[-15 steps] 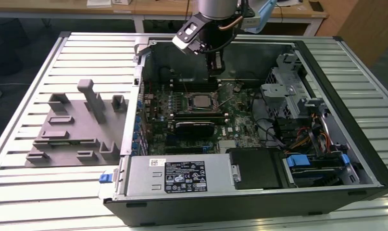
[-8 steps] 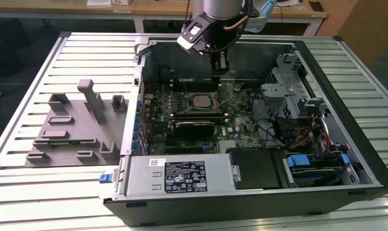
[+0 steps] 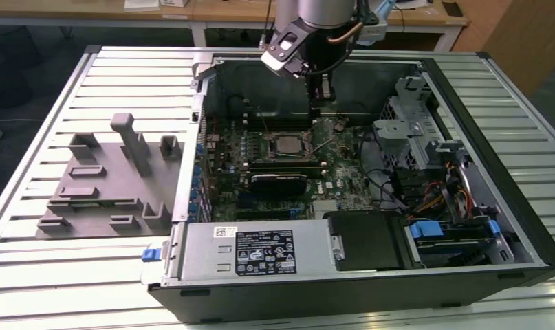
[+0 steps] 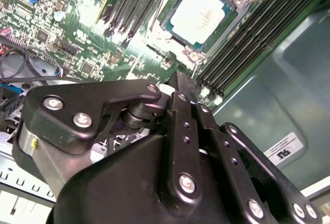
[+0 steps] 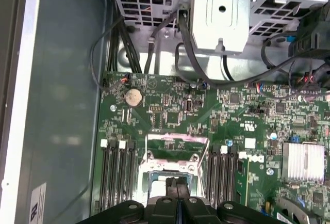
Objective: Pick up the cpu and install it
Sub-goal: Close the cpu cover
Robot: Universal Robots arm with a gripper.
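One open computer case [image 3: 351, 285] lies on the slatted desk [image 3: 121, 75]. One gripper [image 3: 320, 106] hangs inside, fingers [image 5: 171, 190] pressed together on nothing, hiding much of the socket [image 5: 170, 168] in the first wrist view. One cpu [image 4: 201, 15] sits in that socket.

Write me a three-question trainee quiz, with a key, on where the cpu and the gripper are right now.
1. True or false: the gripper holds the cpu.
2. Where does the cpu lie? A) on the grey fixture; B) on the motherboard, inside the computer case; C) in the gripper.
3. Fill in: the grey fixture stands on the exterior view's ____ of the computer case.
Key: 1 false; 2 B; 3 left.
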